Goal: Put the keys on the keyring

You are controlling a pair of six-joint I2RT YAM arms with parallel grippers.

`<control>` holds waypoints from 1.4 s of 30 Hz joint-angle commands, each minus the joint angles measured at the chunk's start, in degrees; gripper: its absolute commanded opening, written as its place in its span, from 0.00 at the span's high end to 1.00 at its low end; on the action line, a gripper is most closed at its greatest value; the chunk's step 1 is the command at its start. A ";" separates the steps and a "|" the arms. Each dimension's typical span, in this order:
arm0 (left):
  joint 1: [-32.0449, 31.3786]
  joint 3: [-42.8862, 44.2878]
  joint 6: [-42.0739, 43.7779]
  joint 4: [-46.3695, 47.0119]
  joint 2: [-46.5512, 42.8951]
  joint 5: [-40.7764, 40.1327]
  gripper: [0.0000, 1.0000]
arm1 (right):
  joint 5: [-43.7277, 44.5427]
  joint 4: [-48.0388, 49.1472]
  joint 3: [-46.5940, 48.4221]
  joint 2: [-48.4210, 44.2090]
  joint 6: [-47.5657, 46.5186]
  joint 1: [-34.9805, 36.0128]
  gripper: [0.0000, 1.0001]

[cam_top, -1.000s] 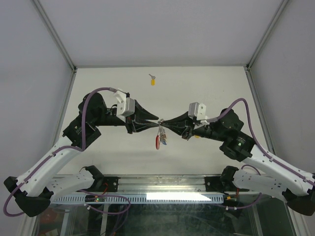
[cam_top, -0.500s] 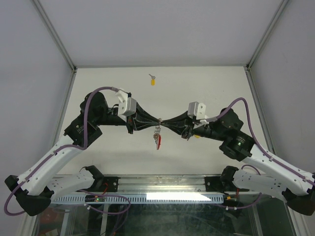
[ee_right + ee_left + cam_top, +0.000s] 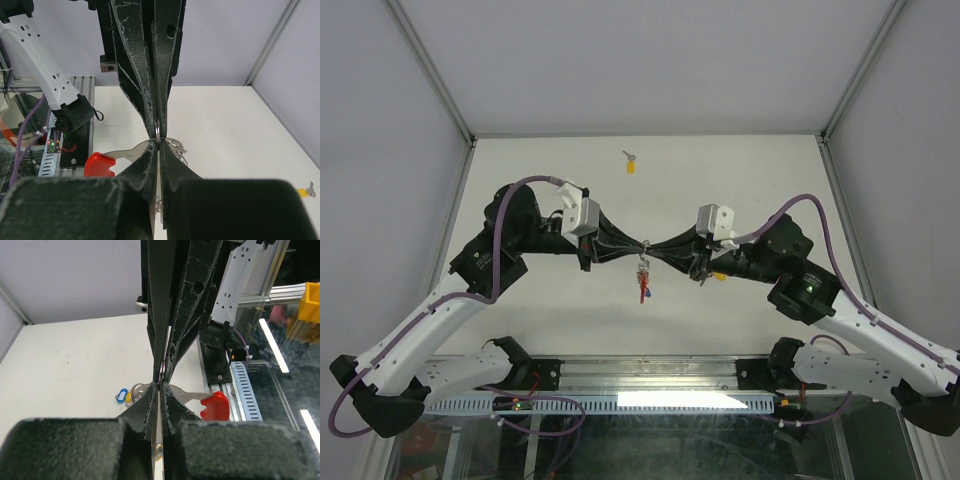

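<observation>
Closest to me, the left arm (image 3: 430,320) and right arm (image 3: 860,325) rise from the near edge of the table (image 3: 740,170) and bend inward, so the 2 tools meet nose to nose over the middle of the surface.

The left gripper (image 3: 632,246) has its 2 fingers pressed flat together. In its own wrist camera the fingertips pinch thin silver wire right at the tip. The right gripper (image 3: 658,249) faces it, jaws likewise drawn tight. Its wrist camera shows a wire loop caught at the tip, where the 2 pairs of fingers touch. Both are clamped on the keyring (image 3: 642,275), though I cannot tell which one bears its weight.

The keyring hangs off the table just below that meeting point. Its red strip (image 3: 216,406) dangles toward the base rail, and a blue-tagged key (image 3: 121,395) hangs in the same cluster on the other side.

Farther out, well apart from both arms, 1 yellow-headed key (image 3: 631,165) lies alone on the table near the back wall.
</observation>
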 commanded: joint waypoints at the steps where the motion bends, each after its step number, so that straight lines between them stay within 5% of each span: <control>1: -0.19 4.02 4.11 -4.24 1.29 1.45 1.00 | -0.42 -1.37 4.95 0.11 -2.57 0.13 0.93; 7: -0.20 6.16 8.02 -9.24 1.96 1.49 1.00 | -1.15 -5.73 6.87 1.10 -3.68 0.19 0.90; 12: -0.21 7.16 8.68 -10.28 2.50 1.66 1.00 | -1.73 -8.13 7.93 1.87 -4.49 0.20 0.98; 20: -0.15 7.27 8.95 -10.59 2.65 1.16 1.00 | -0.26 -13.89 9.22 1.75 -6.35 0.20 0.78; 29: -0.15 6.65 7.88 -10.19 3.21 -1.25 1.00 | 2.98 -19.56 9.15 2.70 -7.27 0.20 0.77; 35: -0.15 3.86 2.52 -6.84 3.46 -8.20 1.00 | 9.20 -23.44 8.98 2.93 -1.94 0.20 0.74; 42: -0.15 -0.64 -2.20 -4.35 4.08 -14.15 0.86 | 15.97 -30.52 10.18 5.00 6.85 0.11 0.68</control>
